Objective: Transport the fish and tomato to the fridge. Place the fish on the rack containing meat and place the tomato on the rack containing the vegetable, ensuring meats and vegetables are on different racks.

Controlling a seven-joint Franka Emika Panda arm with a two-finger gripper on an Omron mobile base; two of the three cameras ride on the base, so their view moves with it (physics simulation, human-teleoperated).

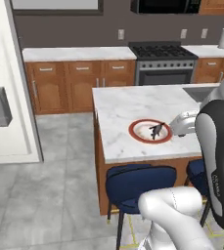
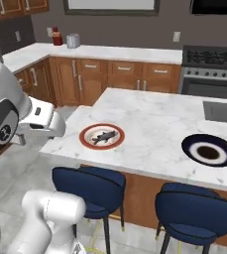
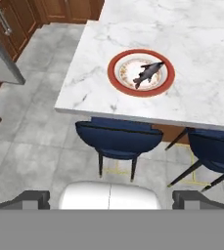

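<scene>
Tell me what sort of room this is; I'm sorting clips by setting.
A home kitchen, rendered. A marble-topped island with blue stools holds a red-rimmed plate with a fish, and behind it a stove stands between wood cabinets.

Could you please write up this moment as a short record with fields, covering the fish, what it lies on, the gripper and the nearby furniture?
fish: small dark grey fish, lying on the plate
plate: red-rimmed plate, near the front edge of the island counter
other dish: dark blue plate, farther along the same counter
gripper: gripper open, holding nothing, apart from the fish and raised above the floor before the counter
stools: two blue stools at the counter's near side
</scene>
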